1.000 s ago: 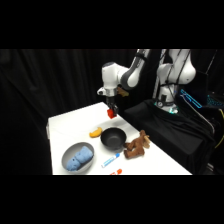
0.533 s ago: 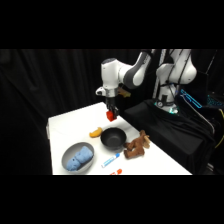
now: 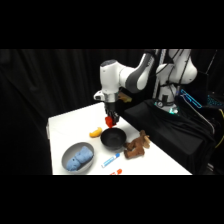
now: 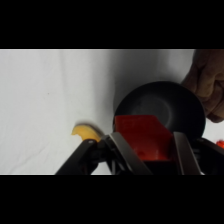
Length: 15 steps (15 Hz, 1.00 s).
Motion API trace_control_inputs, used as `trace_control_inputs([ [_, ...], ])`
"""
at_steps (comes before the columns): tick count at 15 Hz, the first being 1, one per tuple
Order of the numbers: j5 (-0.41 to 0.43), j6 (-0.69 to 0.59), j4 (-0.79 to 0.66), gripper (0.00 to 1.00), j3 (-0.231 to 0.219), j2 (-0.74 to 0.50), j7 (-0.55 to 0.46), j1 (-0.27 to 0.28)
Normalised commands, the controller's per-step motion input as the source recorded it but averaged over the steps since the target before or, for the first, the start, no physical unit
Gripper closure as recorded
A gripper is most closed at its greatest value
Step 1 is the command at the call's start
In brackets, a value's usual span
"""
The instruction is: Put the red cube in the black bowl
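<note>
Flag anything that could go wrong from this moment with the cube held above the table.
The gripper holds the red cube near the black bowl's rim, not plainly over its middle; released now, it might hit the rim and bounce out. The brown toy sits against the bowl, so a low sweep could nudge it.

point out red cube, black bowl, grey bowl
red cube (image 4: pixel 142 136): wrist view, its top face, between the gripper's fingers.
black bowl (image 3: pixel 114 139): side view, its dark inside.
grey bowl (image 3: pixel 69 156): side view, its left rim, beside the blue thing in it.
</note>
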Motion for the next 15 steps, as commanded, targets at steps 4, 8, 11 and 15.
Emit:
trace_control_inputs([
  [4,0.117,0.05,0.19,0.72,0.042,0.2,0.06,0.06],
  [8,0.129,0.16,0.17,0.72,0.02,0.24,0.07,0.038],
  [11,0.137,0.17,0.14,0.72,0.026,0.22,0.03,0.028],
  [15,0.11,0.11,0.11,0.21,0.035,0.16,0.02,0.045],
])
